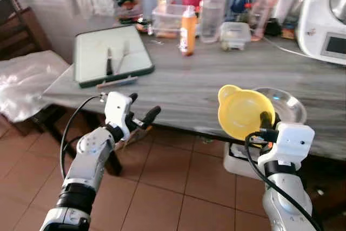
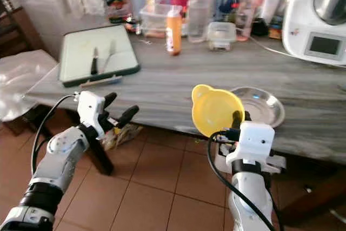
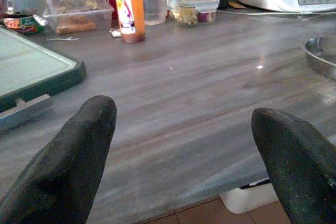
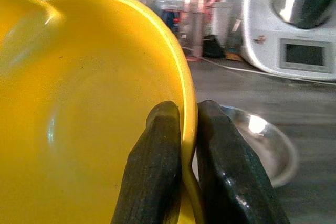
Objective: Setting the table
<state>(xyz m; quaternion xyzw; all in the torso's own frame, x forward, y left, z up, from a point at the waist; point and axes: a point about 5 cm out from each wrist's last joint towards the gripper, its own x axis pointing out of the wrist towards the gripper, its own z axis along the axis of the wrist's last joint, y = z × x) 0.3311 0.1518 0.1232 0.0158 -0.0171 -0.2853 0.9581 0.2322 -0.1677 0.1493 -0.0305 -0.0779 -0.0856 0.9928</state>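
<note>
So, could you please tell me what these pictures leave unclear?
- Yellow bowl, right wrist view: cut off by the edges.
- Steel dish, eye views: near side hidden behind the bowl.
- Tub contents, left wrist view: blurred.
- White appliance: cropped by the frame.

silver arms [image 1: 89,158], white wrist blocks [image 1: 289,142], looping black cables [image 1: 67,128], two black fingers [image 3: 68,166] per gripper.

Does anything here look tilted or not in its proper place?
Yes. The yellow bowl is tipped nearly on edge in the air at the table's front edge, pinched by its rim in the right tool, not set down. The steel plate behind it lies flat. The left tool hovers open.
</note>
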